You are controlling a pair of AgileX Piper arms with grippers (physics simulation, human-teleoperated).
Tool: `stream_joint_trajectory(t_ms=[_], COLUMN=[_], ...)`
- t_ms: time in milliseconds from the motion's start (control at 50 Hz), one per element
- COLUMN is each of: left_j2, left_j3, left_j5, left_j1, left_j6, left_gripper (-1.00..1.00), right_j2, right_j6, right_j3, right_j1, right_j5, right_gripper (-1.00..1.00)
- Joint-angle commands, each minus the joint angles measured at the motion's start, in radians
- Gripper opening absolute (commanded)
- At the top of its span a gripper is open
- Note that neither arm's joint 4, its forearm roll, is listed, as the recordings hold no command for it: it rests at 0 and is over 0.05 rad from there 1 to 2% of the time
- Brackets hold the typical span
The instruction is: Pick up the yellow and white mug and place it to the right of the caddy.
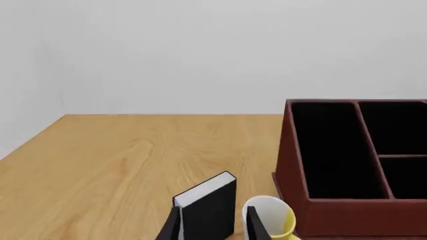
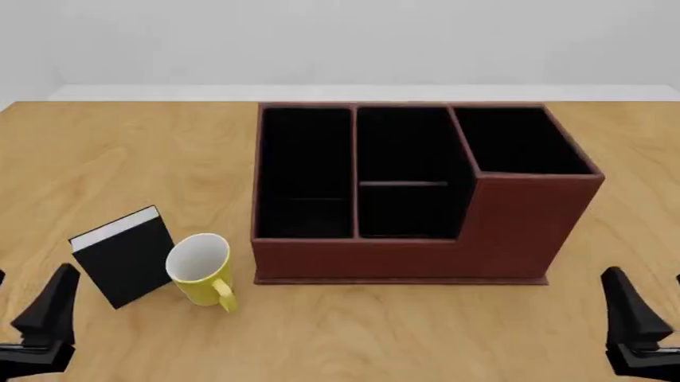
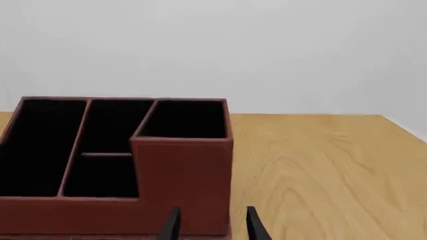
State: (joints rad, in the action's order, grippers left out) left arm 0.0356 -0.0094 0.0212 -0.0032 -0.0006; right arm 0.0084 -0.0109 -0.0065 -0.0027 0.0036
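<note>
While both jaws gape, left gripper and right gripper hold nothing.

Simulated test bench: bare light-wood counter, plain pale grey wall, flat rendered surfaces; no room furnishings.

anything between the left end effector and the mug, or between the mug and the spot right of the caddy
Nothing visible blocks the left end effector from the yellow and white mug; the black book stands beside the mug. The caddy lies directly between the mug and its goal on the caddy's right.
</note>
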Motion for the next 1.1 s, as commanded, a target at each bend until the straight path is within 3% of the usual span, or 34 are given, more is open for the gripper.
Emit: stream_joint_trajectory(t_ms=[20,60,100,120,200,220,260,320,380,420,460,600,940,1100], left_j2=[-0.017,0.023,0.035,0.059,0.075,0.065,0.070,0.067,0.042,0.045,0.025,0.003,-0.024,-0.027], left_j3=[-0.054,-0.058,-0.062,-0.074,-0.068,-0.070,-0.064,-0.061,-0.073,-0.075,-0.082,-0.085,-0.125,-0.134], left_j5=[-0.052,-0.030,-0.021,-0.016,-0.002,-0.011,-0.006,-0.007,-0.043,-0.048,-0.071,-0.100,-0.151,-0.160], left_j1=[-0.027,-0.016,-0.030,-0.040,-0.052,-0.056,-0.061,-0.070,-0.076,-0.068,-0.071,-0.062,-0.063,-0.065], left_j6=[0.061,0.030,0.050,0.035,0.043,0.039,0.042,0.030,0.032,0.034,0.032,0.035,0.040,0.039], left_gripper=[1.00,1.00,1.00,1.00,1.00,1.00,1.00,1.00,1.00,1.00,1.00,1.00,1.00,1.00], right_j2=[-0.007,-0.007,-0.007,-0.007,0.026,0.005,0.047,0.071,0.209,0.277,0.306,0.484,0.722,0.869], right_j6=[-0.074,-0.114,-0.073,-0.153,-0.155,-0.188,-0.185,-0.159,-0.148,-0.185,-0.148,-0.163,-0.101,-0.102], right_j3=[-0.032,-0.031,-0.058,-0.058,-0.062,-0.070,-0.073,-0.081,-0.062,-0.035,-0.039,-0.031,-0.046,-0.064], right_j1=[0.048,0.064,0.079,0.172,0.241,0.246,0.305,0.323,0.421,0.408,0.461,0.533,0.654,0.705], right_j5=[0.066,0.072,0.103,0.135,0.158,0.168,0.142,0.123,0.013,-0.068,-0.088,-0.265,-0.472,-0.593], right_gripper=[1.00,1.00,1.00,1.00,1.00,1.00,1.00,1.00,1.00,1.00,1.00,1.00,1.00,1.00])
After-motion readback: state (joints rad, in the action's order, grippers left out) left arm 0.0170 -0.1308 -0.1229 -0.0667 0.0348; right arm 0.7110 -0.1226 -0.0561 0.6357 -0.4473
